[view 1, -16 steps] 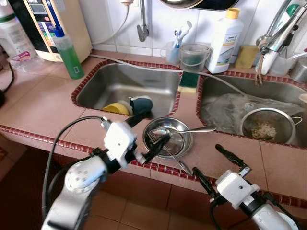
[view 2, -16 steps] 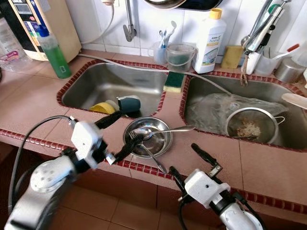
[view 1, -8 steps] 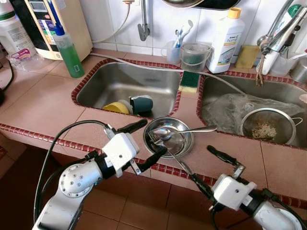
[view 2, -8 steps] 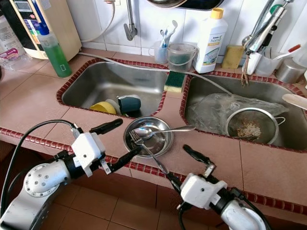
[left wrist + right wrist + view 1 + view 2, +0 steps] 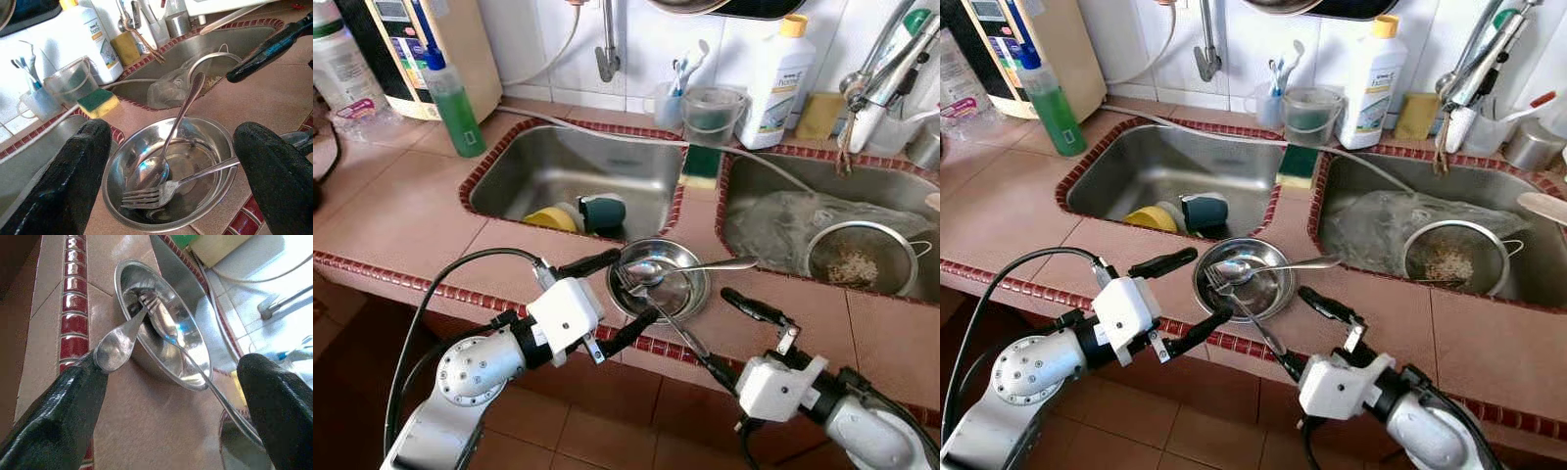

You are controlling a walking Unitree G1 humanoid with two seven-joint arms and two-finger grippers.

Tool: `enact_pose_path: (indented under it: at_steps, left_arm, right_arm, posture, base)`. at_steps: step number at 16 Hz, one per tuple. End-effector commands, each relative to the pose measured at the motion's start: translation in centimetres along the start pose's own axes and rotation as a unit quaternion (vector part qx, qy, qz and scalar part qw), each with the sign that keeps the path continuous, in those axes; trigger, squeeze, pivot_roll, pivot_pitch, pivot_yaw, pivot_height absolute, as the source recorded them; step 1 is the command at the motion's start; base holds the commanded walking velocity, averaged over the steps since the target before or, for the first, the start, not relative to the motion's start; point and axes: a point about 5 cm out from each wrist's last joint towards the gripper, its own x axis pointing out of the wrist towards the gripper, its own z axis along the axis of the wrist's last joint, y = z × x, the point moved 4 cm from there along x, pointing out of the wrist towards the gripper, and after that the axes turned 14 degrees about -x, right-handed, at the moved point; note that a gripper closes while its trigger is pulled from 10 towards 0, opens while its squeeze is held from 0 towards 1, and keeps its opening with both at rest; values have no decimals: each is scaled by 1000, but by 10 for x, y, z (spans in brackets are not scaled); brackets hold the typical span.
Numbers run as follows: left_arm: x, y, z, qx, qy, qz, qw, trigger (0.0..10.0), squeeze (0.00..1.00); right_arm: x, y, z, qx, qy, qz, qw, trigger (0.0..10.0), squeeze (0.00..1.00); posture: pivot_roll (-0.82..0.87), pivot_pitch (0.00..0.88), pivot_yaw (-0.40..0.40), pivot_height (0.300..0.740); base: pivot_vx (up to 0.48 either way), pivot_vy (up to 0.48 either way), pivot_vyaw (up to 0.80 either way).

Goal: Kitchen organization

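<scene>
Both the left gripper (image 5: 612,302) and right gripper (image 5: 732,333) are wide open around the shiny steel bowl (image 5: 659,279) at the tabletop's front edge, so a clumsy nudge could tip it, silver fork (image 5: 168,186) and spoon (image 5: 168,142) included, onto the floor.

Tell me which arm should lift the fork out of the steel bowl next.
Right, probably. The right gripper is open around the fork handle's overhanging end; the left gripper straddles the bowl rim.
</scene>
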Motion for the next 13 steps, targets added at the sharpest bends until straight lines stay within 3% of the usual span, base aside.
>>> enact_pose_path:
  at_steps: [1,3,4,10,11,12,13]
  left_arm:
    - [0,-3,4,11,-4,-7,1000,10000,0]
    - [1,-3,5,12,-5,-7,1000,10000,0]
    - [1,-3,5,13,-5,-8,1000,10000,0]
    - [0,-6,5,7,-3,-7,1000,10000,0]
    - [-1,-7,5,7,-3,-6,1000,10000,0]
    - [-1,-7,5,7,-3,-6,1000,10000,0]
    - [-1,-7,5,5,-4,-5,1000,10000,0]
  right_arm:
    - [1,3,1,-5,-5,8,1000,2667,0]
    - [1,5,0,-4,-6,11,1000,275,0]
    - [1,7,0,-5,-7,15,1000,0,0]
    - [-2,22,5,-14,-27,42,999,0,0]
    - [-2,22,5,-16,-29,43,998,549,0]
    - [-2,22,5,-18,-31,45,998,3098,0]
    - [-1,22,5,-29,-32,45,998,9608,0]
  posture:
    - [-215,96,44,740]
    - [-215,96,47,740]
    - [-215,97,48,740]
    - [-205,122,45,740]
    - [-204,122,45,740]
    - [-203,124,43,740]
    - [-202,124,42,740]
  base:
    - [0,0,0]
    - [0,0,0]
    - [0,0,0]
    - [0,0,0]
    - [0,0,0]
    - [0,0,0]
    - [0,0,0]
